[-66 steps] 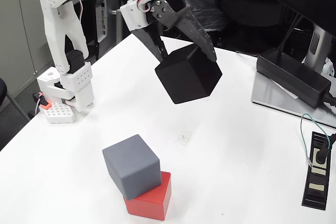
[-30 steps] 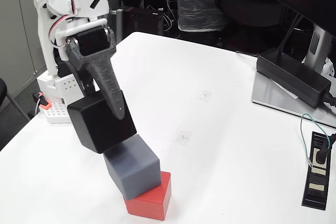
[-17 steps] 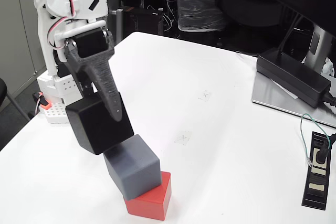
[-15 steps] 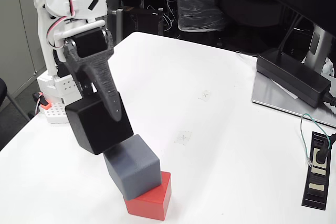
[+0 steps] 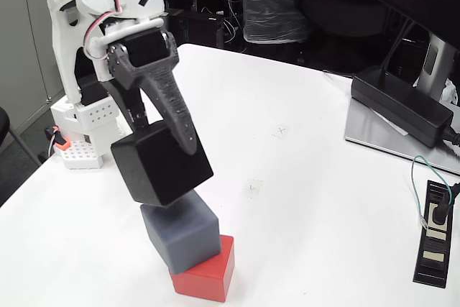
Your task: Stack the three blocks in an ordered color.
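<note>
In the fixed view a red block (image 5: 207, 277) lies on the white table (image 5: 302, 206) near the front edge. A blue-grey block (image 5: 181, 231) rests on it, shifted to the left and tilted. My gripper (image 5: 159, 150) is shut on the black block (image 5: 161, 163), one dark finger (image 5: 172, 109) running down its right face. The black block is tilted and its lower corner meets the top of the blue-grey block; the other finger is hidden behind the black block.
The arm's white base (image 5: 86, 124) stands at the table's left edge. A long black power brick (image 5: 401, 104) lies on a grey monitor foot (image 5: 374, 131) at the right. A black power strip (image 5: 434, 231) with a green cable sits at the right front.
The gripper carried the black block from over the table's middle across to the left stack, then shifted it rightward, more squarely over the blue-grey block.
</note>
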